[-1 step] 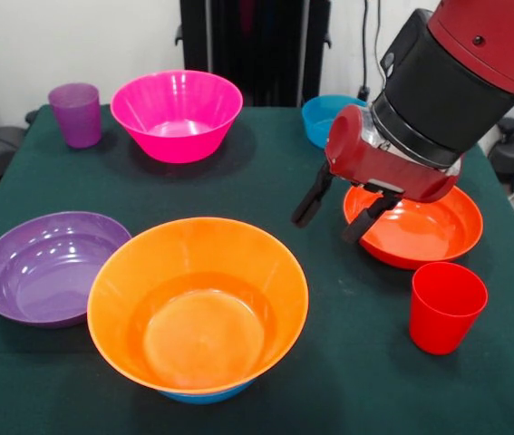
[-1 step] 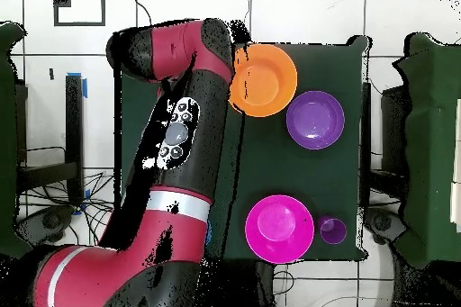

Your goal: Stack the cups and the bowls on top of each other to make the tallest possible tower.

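A large orange bowl rests on a blue bowl, of which only a sliver shows beneath, at the table's front. Left of it lies a purple bowl. A pink bowl and a purple cup stand at the back. My gripper hangs open and empty at the left rim of a red-orange bowl. In front of that bowl stands a red cup. A second blue bowl sits behind the gripper, partly hidden.
The dark green table ends close behind the pink bowl. In the overhead view my arm covers the side of the table with the red-orange bowl, the red cup and the gripper.
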{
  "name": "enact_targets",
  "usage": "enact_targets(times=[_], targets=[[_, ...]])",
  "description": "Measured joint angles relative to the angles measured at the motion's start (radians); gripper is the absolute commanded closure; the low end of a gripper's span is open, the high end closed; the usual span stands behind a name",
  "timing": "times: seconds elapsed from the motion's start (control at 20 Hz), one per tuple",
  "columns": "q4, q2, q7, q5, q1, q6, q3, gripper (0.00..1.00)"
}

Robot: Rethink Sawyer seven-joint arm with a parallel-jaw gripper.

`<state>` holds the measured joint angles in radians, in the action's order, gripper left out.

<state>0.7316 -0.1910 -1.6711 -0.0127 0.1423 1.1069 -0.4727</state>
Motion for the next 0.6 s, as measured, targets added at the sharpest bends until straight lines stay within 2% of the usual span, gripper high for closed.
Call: enact_targets(times=[0.35, 0.6], targets=[[-0.012, 0.001, 0.0, 0.001, -0.008, 0.023, 0.008, 0.0], [-0.064, 0.007, 0.0, 0.001, -0.026, 0.07, 0.029, 0.0]])
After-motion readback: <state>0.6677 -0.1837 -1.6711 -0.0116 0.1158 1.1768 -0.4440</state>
